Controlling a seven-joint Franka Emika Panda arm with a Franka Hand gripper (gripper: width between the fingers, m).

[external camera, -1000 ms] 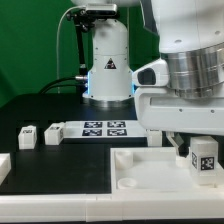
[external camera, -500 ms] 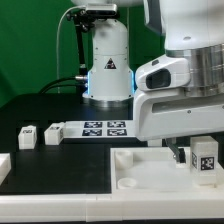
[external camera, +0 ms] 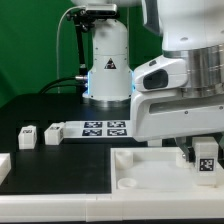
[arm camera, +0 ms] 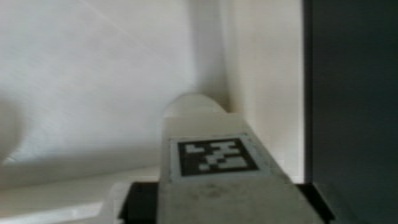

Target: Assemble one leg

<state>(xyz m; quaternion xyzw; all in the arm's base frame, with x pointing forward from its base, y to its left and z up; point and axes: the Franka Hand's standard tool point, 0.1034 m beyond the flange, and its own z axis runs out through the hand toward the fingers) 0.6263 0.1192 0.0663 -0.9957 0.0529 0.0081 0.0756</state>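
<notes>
The jaws were clamped on the leg (external camera: 205,156), tag facing the exterior camera, down at the panel's (external camera: 140,172) near corner on the exterior view's right. Wrist view had the leg (arm camera: 214,150) dead centre between them. Couldn't tell if it touched the panel.

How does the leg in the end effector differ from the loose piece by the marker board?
The leg is gripped by the end effector over the panel's corner; the loose piece lies free on the table. The leg shows larger than the piece, being nearer. Both are small, white and tagged.
</notes>
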